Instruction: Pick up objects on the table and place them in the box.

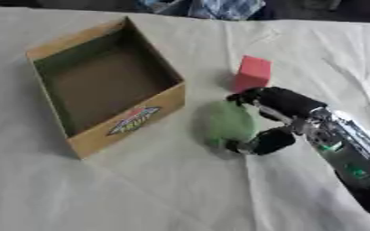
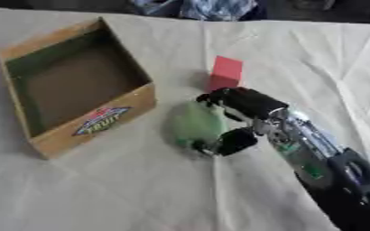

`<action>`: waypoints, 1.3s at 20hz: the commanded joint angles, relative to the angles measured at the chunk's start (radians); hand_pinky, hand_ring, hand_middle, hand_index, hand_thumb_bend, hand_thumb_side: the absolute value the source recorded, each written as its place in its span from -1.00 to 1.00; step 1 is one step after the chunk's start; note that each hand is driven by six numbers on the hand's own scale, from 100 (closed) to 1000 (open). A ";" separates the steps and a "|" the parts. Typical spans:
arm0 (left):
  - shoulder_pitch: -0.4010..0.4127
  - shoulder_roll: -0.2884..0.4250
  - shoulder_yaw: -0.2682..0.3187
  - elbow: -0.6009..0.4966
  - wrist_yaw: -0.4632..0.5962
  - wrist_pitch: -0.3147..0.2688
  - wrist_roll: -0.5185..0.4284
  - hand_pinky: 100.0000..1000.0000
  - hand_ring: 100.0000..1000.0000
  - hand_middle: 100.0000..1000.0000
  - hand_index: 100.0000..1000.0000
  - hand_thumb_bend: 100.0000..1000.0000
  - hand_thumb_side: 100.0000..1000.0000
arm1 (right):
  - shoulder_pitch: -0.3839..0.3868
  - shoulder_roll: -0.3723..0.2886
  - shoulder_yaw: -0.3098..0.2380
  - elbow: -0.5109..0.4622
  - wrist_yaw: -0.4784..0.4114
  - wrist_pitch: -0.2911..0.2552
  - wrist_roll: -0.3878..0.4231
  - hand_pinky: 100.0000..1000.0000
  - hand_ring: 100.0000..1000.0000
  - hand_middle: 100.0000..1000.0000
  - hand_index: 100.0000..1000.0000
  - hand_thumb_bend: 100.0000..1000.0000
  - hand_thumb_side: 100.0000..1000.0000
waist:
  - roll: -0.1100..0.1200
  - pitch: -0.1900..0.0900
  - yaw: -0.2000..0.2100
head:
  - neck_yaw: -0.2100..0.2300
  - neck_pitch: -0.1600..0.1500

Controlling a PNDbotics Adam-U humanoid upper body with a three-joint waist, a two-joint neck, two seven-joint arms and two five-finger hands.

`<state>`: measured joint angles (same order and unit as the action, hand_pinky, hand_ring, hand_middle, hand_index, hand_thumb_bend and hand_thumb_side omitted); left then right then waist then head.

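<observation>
Right now the right hand (image 1: 276, 118) is curled round a green object (image 1: 230, 123) on the cloth-covered table (image 1: 180, 189), fingers at its far end, thumb at its near end (shape too blurry to name). Red block (image 1: 253, 73) stands just behind the hand. Open cardboard box (image 1: 85, 140) sits left of the green object, empty inside.

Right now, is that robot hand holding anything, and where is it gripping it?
Yes: the right hand is curled around the green object, fingers at its far end, thumb at its near end. It looks still on the table.
</observation>
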<state>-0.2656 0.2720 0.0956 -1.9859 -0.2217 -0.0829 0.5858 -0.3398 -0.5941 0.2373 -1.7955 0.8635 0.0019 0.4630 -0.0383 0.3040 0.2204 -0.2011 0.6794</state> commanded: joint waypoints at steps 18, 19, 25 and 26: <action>-0.010 0.012 0.001 -0.014 0.001 0.004 -0.016 0.17 0.54 1.00 0.38 -0.48 1.00 | -0.032 -0.018 0.007 -0.043 -0.081 0.030 -0.065 0.56 0.42 -0.02 0.62 -0.68 -0.12 | -0.005 -0.021 0.000 | 0.002 0.004; -0.010 0.013 0.001 -0.014 0.001 0.004 -0.017 0.17 0.54 1.00 0.38 -0.48 1.00 | -0.037 -0.021 0.006 -0.050 -0.088 0.031 -0.065 0.55 0.41 -0.03 0.60 -0.70 -0.16 | -0.006 -0.022 -0.001 | 0.002 0.004; -0.008 0.015 0.001 -0.014 0.000 0.004 -0.019 0.17 0.54 1.00 0.38 -0.48 1.00 | -0.082 -0.049 -0.003 -0.101 -0.141 0.047 -0.064 0.54 0.37 -0.06 0.59 -0.70 -0.27 | -0.008 -0.025 -0.002 | 0.003 0.007; -0.008 0.016 0.001 -0.014 0.001 0.005 -0.019 0.17 0.54 1.00 0.38 -0.48 1.00 | -0.095 -0.053 -0.002 -0.108 -0.151 0.049 -0.061 0.53 0.37 -0.06 0.59 -0.72 -0.27 | -0.008 -0.025 -0.002 | 0.003 0.008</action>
<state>-0.2655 0.2719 0.0955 -1.9859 -0.2216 -0.0771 0.5704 -0.4207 -0.6145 0.2468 -1.8726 0.7286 0.0450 0.4038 -0.0503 0.2986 0.2193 -0.1981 0.6848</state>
